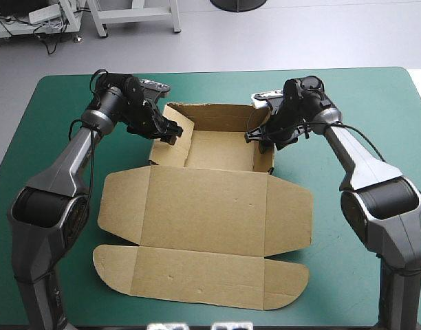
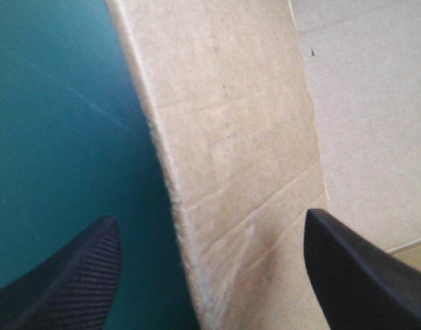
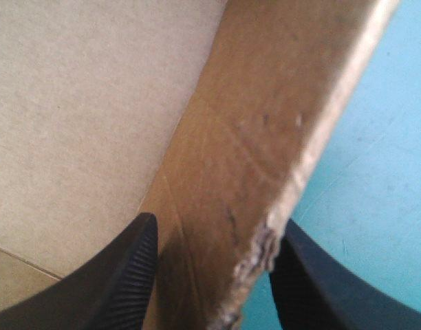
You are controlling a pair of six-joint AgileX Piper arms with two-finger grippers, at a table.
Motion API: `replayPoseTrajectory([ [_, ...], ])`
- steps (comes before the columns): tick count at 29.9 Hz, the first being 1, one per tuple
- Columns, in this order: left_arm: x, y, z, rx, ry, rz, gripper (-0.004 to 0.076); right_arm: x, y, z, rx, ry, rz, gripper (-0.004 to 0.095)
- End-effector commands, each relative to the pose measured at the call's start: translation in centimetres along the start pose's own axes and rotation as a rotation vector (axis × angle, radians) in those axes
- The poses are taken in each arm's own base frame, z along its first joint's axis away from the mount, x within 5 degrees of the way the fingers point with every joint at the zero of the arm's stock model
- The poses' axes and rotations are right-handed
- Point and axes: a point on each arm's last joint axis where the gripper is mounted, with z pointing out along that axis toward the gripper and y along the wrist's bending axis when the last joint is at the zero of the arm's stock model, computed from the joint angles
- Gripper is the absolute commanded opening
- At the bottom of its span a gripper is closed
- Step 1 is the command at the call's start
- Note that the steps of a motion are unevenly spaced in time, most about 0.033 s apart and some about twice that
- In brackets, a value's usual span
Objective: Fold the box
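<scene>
The brown box [image 1: 210,206] lies mid-table with its far part raised into a tray and its lid and flaps flat toward the near edge. My left gripper [image 1: 170,130] straddles the tray's left wall [image 2: 231,137]. It is open [image 2: 214,234]: the outer finger stands clear over the teal-green cover, the inner one over the tray floor. My right gripper [image 1: 260,135] is at the right wall [image 3: 265,124], which passes between both fingers [image 3: 214,227], but it is part open, not shut on that wall. The wall's edge is frayed there.
The teal-green cover [image 1: 362,103] shows bare to the left and right of the box. The lid's near flap [image 1: 197,275] reaches close to the table's near edge.
</scene>
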Motion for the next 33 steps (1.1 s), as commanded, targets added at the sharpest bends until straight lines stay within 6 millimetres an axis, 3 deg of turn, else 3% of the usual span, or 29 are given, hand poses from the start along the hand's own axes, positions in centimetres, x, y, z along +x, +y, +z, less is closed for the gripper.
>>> replayPoseTrajectory([
  [1, 0.4, -0.8, -5.3, 0.02, -0.076, -0.006, 0.0547, -1.0, 0.3, -4.8, 0.004, -0.152, -0.026, 0.0469],
  [5, 1.0, -1.1, -8.5, 0.015, -0.144, 0.004, 0.0547, -1.7, 0.7, -7.3, 0.001, -0.209, -0.033, 0.0468],
  [11, 3.5, -2.4, -16.4, 0.033, -0.32, 0.016, 0.0544, -1.8, 1.4, -10.2, -0.028, -0.29, -0.029, 0.0468],
  [15, 6.5, -3.5, -22.2, 0.058, -0.457, 0.03, 0.0532, -1.4, 1.5, -11.8, -0.013, -0.323, -0.037, 0.0468],
  [22, 12.3, -4.6, -29.5, 0.063, -0.644, 0.061, 0.0448, -0.2, 1.7, -15.5, 0.021, -0.4, -0.053, 0.0468],
  [26, 16.1, -4.9, -30.4, 0.067, -0.653, 0.071, 0.0407, 0.7, 2.0, -17.6, 0.009, -0.446, -0.009, 0.0468],
  [33, 23.1, -4.1, -27.7, -0.018, -0.562, 0.06, 0.0394, 1.1, 2.1, -18.2, 0.002, -0.453, 0.008, 0.0468],
])
